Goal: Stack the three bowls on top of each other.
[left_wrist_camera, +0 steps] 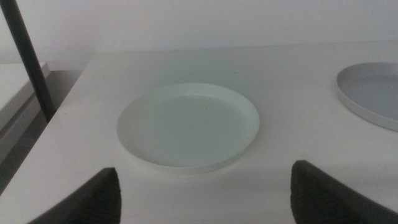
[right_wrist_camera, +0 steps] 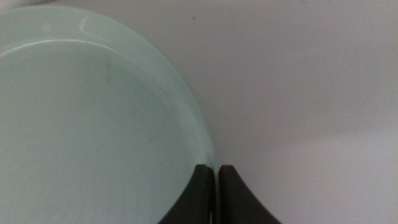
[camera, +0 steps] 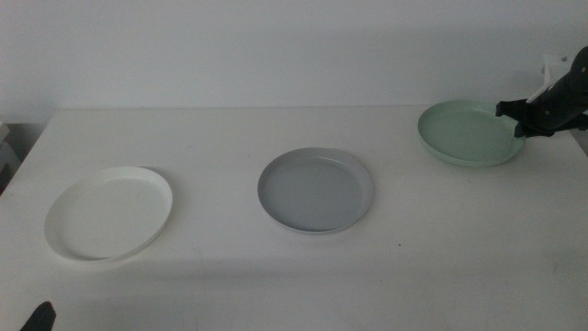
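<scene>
Right gripper [camera: 522,120] black, chunky, angular, white cable behind wrist. Two dark tapered matte fingers [right_wrist_camera: 198,198], flat inner faces. Left gripper [left_wrist_camera: 205,193] same dark, textured, rounded wedge tips.

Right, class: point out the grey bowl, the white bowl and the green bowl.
grey bowl [camera: 315,189], middle view, on its flat inner floor.
white bowl [left_wrist_camera: 188,126], left wrist view, on its inner floor.
green bowl [right_wrist_camera: 81,130], right wrist view, on its inner floor.

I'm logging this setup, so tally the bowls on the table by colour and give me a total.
White bowl: 1
Grey bowl: 1
Pale green bowl: 1, its rim pinched by the right gripper
Total: 3 bowls
</scene>
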